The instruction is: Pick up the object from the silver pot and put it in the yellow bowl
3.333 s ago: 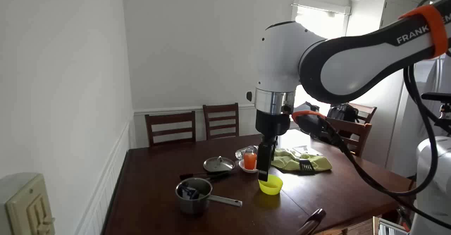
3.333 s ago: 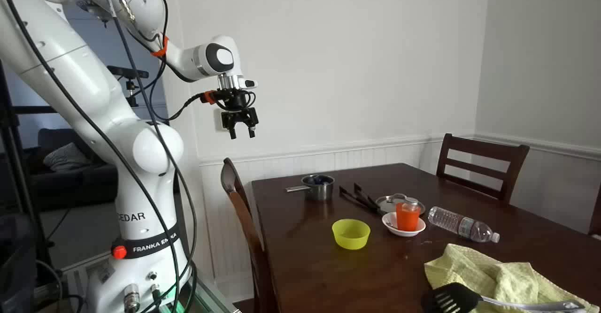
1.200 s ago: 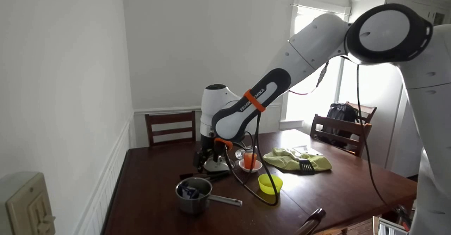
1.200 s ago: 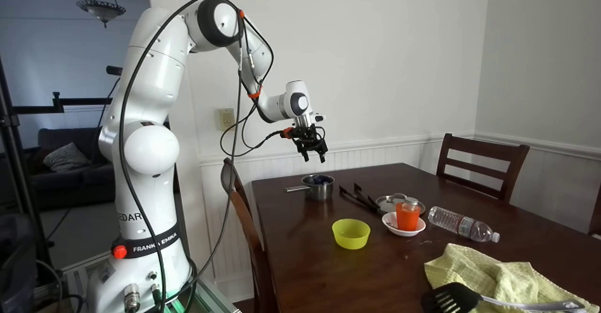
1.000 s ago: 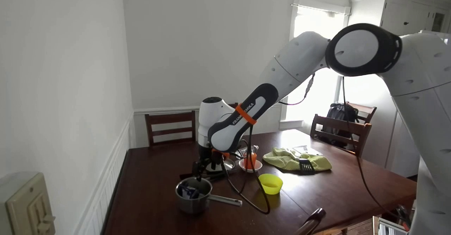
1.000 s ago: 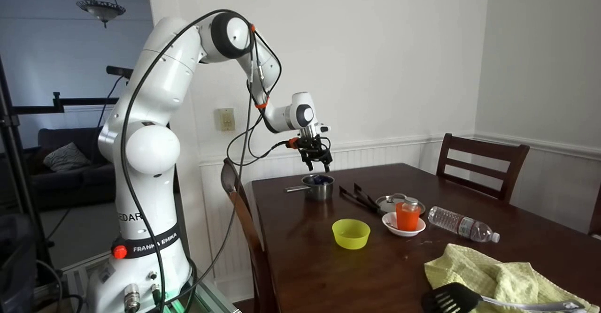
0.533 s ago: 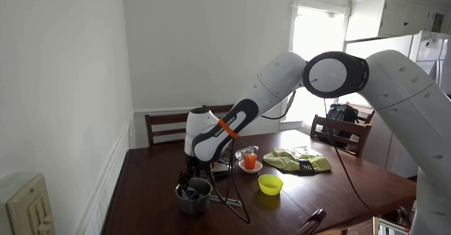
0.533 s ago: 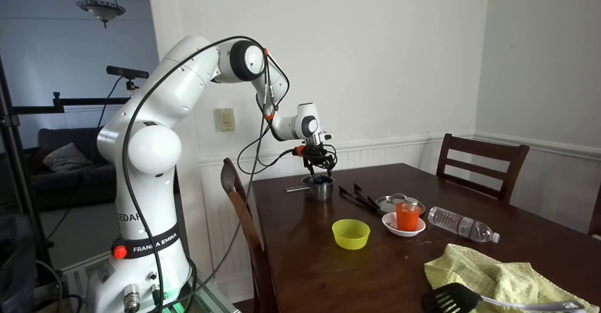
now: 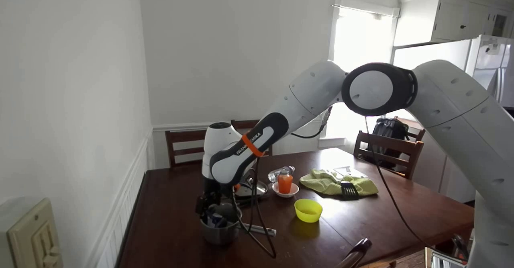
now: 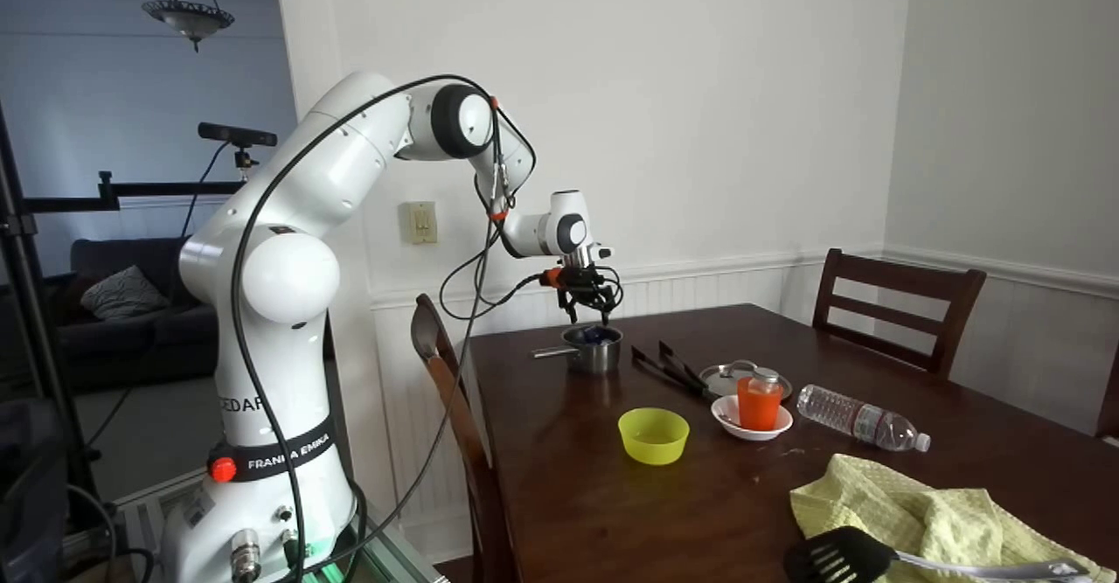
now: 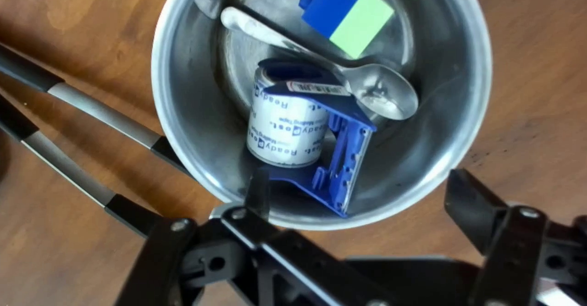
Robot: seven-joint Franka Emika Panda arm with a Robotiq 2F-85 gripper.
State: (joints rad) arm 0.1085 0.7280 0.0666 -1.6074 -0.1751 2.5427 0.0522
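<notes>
The gripper [image 11: 358, 187] gapes wide, empty, apparently above the silver pot [image 10: 598, 358]. Picking step, I'd say; next, centre and descend.

Pale walls [image 10: 682, 128]; bright window [image 9: 357, 45]; dark wooden table [image 10: 699, 513], slat-back chairs [image 10: 887, 313]; sofa [image 10: 114, 349] in shadow.

Both exterior views stand back, facing different edges of the table [image 9: 172, 215]; all three share the silver pot [image 10: 594, 358], the wrist view looking down from near.
</notes>
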